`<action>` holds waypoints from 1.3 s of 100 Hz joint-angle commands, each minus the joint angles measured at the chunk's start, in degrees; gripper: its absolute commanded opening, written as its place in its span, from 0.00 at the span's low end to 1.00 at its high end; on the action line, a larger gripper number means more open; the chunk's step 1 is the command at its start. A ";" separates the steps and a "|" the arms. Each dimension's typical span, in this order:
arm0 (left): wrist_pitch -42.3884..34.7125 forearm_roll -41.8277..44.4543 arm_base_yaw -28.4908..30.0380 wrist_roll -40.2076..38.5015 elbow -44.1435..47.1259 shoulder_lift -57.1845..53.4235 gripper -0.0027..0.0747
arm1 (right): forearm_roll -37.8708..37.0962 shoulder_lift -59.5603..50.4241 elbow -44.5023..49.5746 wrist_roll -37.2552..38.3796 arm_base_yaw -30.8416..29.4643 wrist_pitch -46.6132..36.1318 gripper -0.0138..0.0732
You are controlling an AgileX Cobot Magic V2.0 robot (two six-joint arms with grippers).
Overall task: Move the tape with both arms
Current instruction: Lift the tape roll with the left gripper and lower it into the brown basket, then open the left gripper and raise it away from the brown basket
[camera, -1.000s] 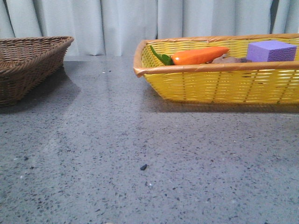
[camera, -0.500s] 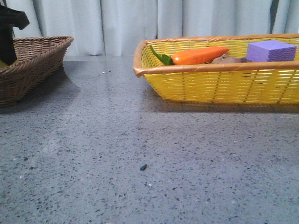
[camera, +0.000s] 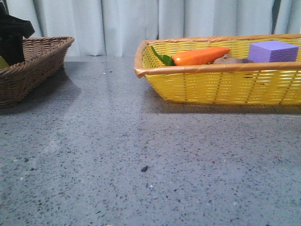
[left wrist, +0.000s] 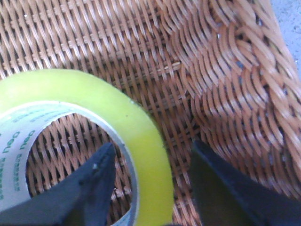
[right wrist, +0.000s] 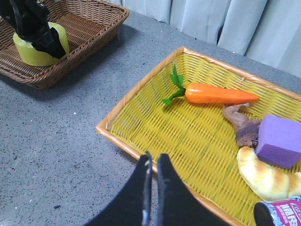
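The tape [left wrist: 141, 136] straddled by the left gripper [left wrist: 153, 162] is glossy, translucent yellow film wound on a matt white core printed green. One finger [left wrist: 89, 183] of smooth, slightly shiny black plastic sits inside the core, the other outside the roll. Beneath them the brown basket [left wrist: 225, 70] is rough woven wicker with a dull sheen. Past the right gripper [right wrist: 151, 188], whose 2 fingers look matt black, the yellow basket [right wrist: 141, 89] is smooth woven strips with a tan rim, holding a glossy plastic carrot [right wrist: 218, 94], a matt purple foam block [right wrist: 280, 140] and a shiny croissant [right wrist: 263, 176]. The table [camera: 141, 141] is polished, speckled grey stone.
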 commanded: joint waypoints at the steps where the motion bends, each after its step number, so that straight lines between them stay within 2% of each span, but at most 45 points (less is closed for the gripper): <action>1: -1.27 -1.00 0.08 -0.07 -1.99 -4.28 0.49 | -1.97 -0.27 -1.31 -0.14 -0.19 -3.26 0.07; 28: -1.34 -2.44 0.08 -0.07 -1.99 -12.90 0.49 | -2.88 -0.65 -0.83 -0.14 -0.19 -3.66 0.07; 43: -1.34 -6.05 0.08 -0.07 -1.99 -20.10 0.48 | -3.31 -2.92 3.91 1.80 -0.19 -7.05 0.07; 59: -0.92 -8.61 -0.25 -0.07 -1.21 -28.22 0.28 | -3.31 -8.10 10.43 1.80 -0.19 -12.48 0.07; 81: -1.66 -11.29 -0.25 -0.07 3.52 -39.25 0.01 | -5.18 -16.58 15.45 1.80 -0.19 -12.77 0.07; 130: -18.00 -11.29 -0.25 0.02 30.36 -66.84 0.01 | -10.30 -33.14 21.84 1.80 -0.19 -10.51 0.07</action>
